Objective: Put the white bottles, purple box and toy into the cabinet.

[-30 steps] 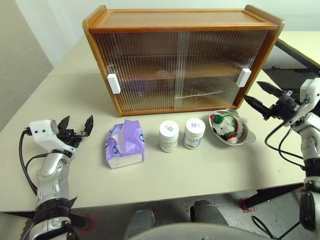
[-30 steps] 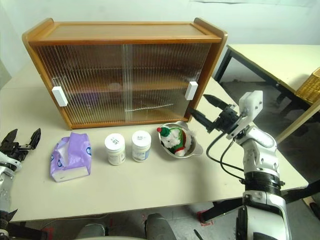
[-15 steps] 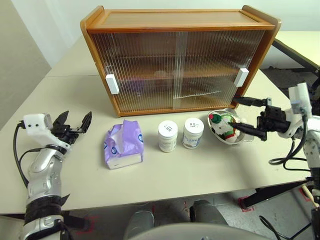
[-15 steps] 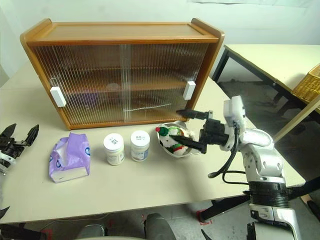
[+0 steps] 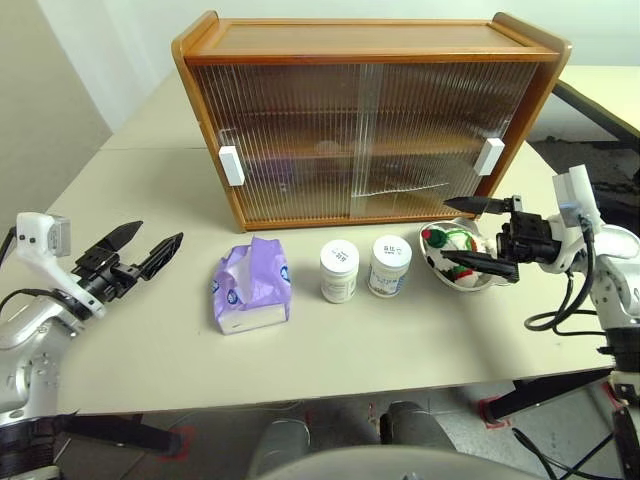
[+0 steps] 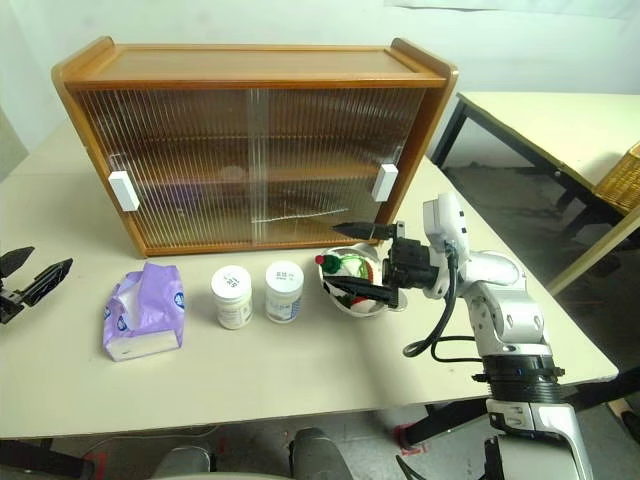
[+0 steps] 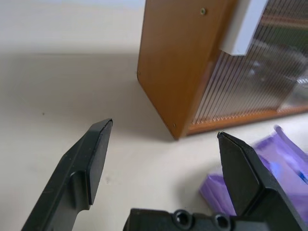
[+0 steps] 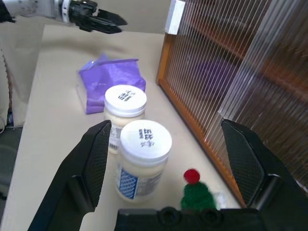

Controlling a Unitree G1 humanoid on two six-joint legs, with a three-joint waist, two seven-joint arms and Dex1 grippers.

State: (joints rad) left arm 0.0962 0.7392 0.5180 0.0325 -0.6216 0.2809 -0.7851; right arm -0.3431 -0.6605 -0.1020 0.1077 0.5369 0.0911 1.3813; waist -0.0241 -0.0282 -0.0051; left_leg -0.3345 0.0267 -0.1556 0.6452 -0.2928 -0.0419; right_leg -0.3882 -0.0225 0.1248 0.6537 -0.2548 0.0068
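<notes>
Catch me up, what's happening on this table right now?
Nothing has been put away yet. The cabinet has both sliding doors shut. In front of it sit the purple box, the two white bottles and the toy, which lies in a metal bowl. The right gripper is open, level, its fingers either side of the toy without gripping it. The left gripper hovers open, off beside the purple box.
</notes>
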